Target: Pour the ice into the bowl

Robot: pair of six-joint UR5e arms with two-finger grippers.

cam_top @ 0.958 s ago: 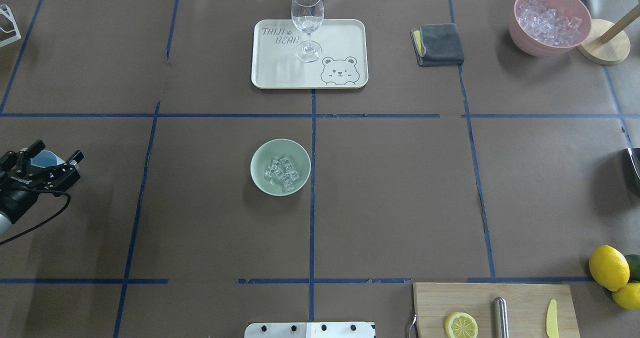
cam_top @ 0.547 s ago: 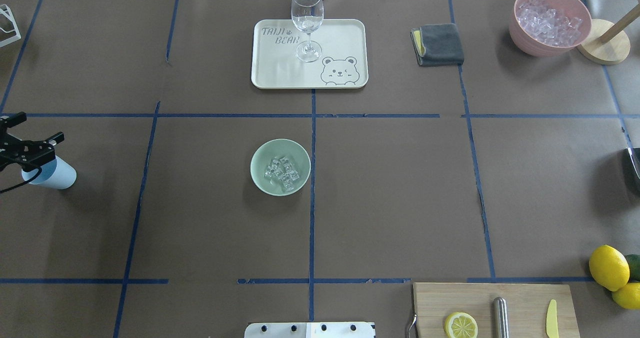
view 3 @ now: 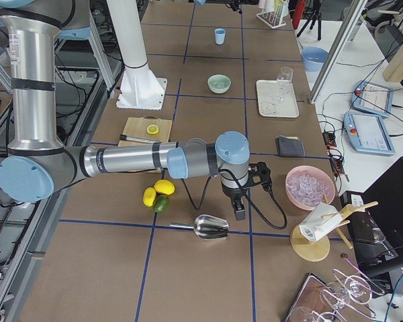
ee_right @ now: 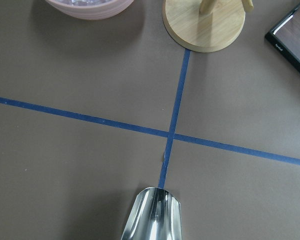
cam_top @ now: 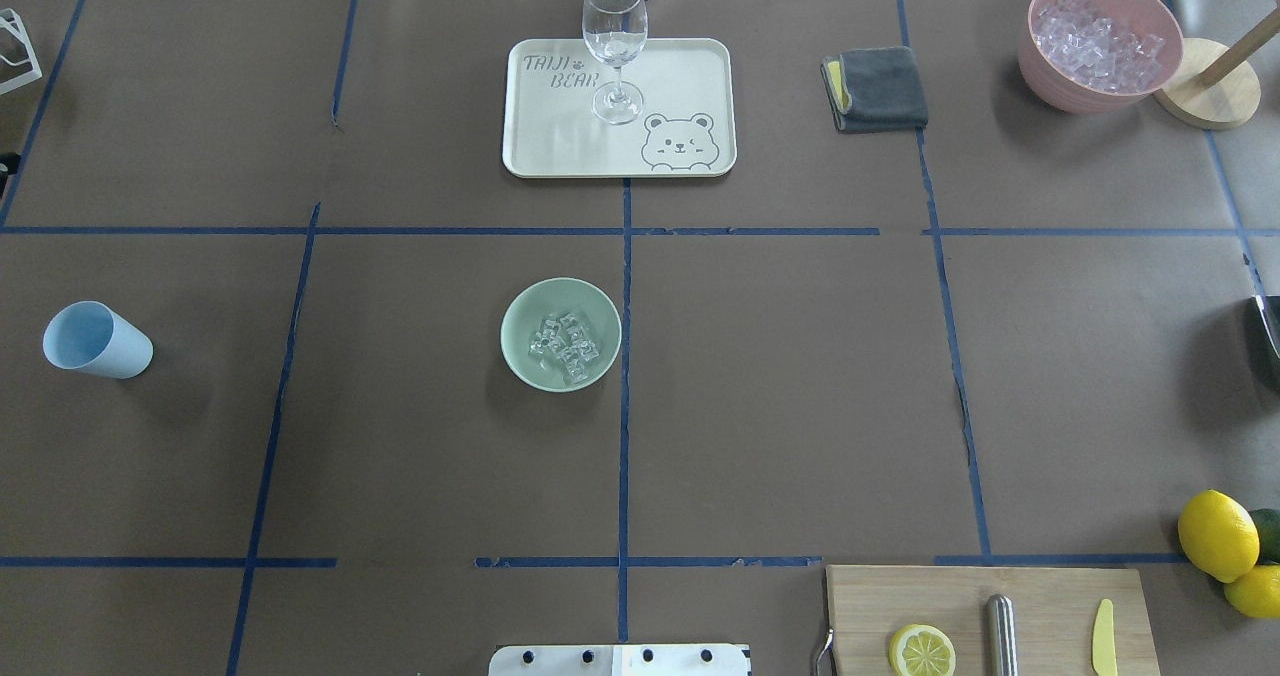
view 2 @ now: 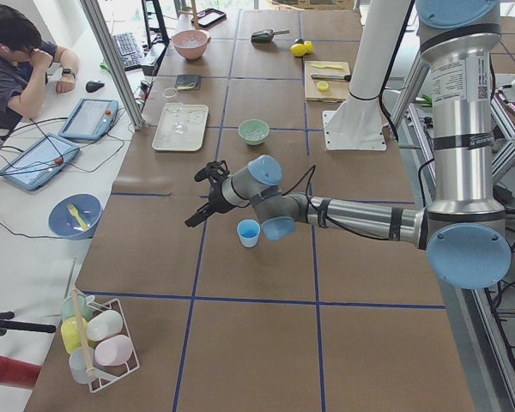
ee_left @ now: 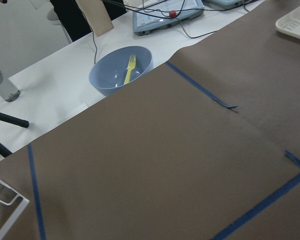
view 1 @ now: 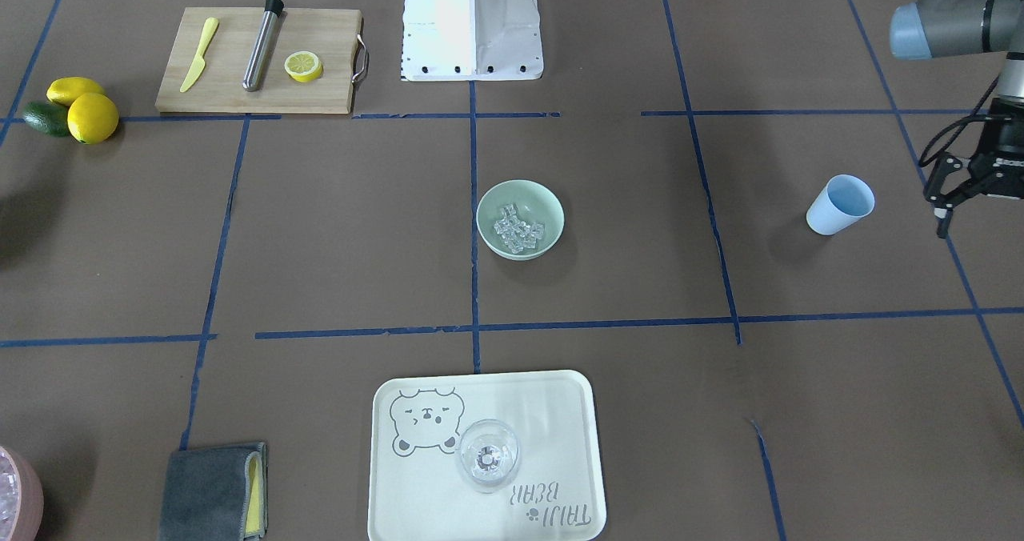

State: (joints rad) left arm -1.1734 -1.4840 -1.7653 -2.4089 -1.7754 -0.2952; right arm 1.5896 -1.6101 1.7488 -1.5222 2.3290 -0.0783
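The pale mint-green bowl [cam_top: 520, 351] stands at the table's middle and holds several small clear ice cubes [cam_top: 565, 344]. Bowl [view 1: 490, 205] and ice [view 1: 518, 229] also show in the front-facing view. A light blue cup [cam_top: 97, 340] stands upright and empty at the left. My left gripper [view 1: 940, 211] is open and empty, hanging beside the cup [view 1: 838, 205], apart from it. It is outside the overhead view. My right gripper [view 3: 245, 201] shows only in the exterior right view, near a metal scoop [view 3: 209, 228]. That gripper is open.
A cream tray [cam_top: 680, 76] with a wine glass [cam_top: 614, 36] stands at the back. A grey cloth [cam_top: 875, 88] and a pink container of ice [cam_top: 1100, 41] are at the back right. A cutting board [cam_top: 1050, 606] and lemons [cam_top: 1217, 534] are at the front right.
My left gripper has let go of the light blue cup and drawn back to the left, out of the overhead view. The cup stays standing. The bowl and ice have not moved.
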